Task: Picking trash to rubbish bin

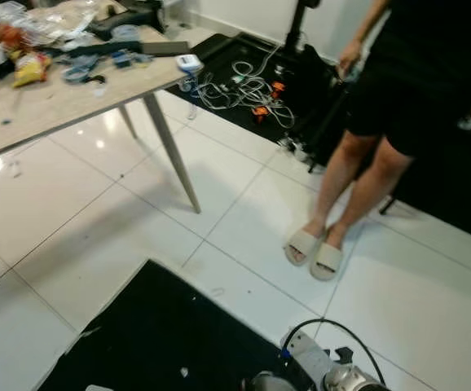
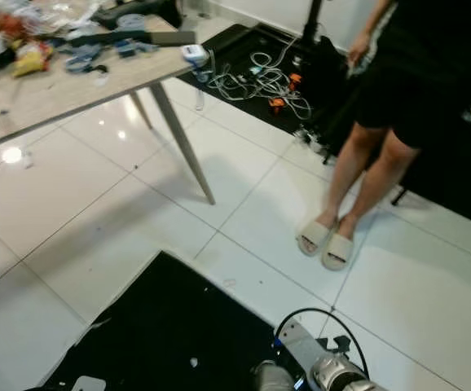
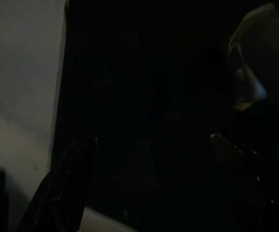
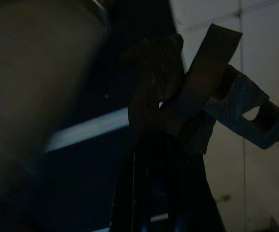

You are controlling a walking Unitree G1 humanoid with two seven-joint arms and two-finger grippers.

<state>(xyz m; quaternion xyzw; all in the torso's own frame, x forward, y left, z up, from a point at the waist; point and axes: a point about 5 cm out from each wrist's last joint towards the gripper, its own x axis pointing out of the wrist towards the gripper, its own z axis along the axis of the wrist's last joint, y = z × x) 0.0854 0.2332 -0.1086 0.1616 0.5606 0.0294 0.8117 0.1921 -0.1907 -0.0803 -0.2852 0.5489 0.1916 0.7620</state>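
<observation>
the white tile floor (image 1: 97,236) spreads under a tabletop (image 1: 48,106) littered with wrappers (image 1: 28,69), likely more trash waiting. a person (image 1: 398,122) in slippers stands beside a cable tangle (image 1: 248,90). the right gripper (image 4: 178,121) has its jaws pinched on a crumpled scrap of trash (image 4: 197,96), held for carrying binward. the left gripper (image 3: 149,145) hangs with jaws spread, empty.

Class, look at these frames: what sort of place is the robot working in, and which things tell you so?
Probably a room in a home used as a workspace: white tiled floor, a cluttered wooden table, a tangle of cables on a black mat, and a person in slippers nearby.
</observation>
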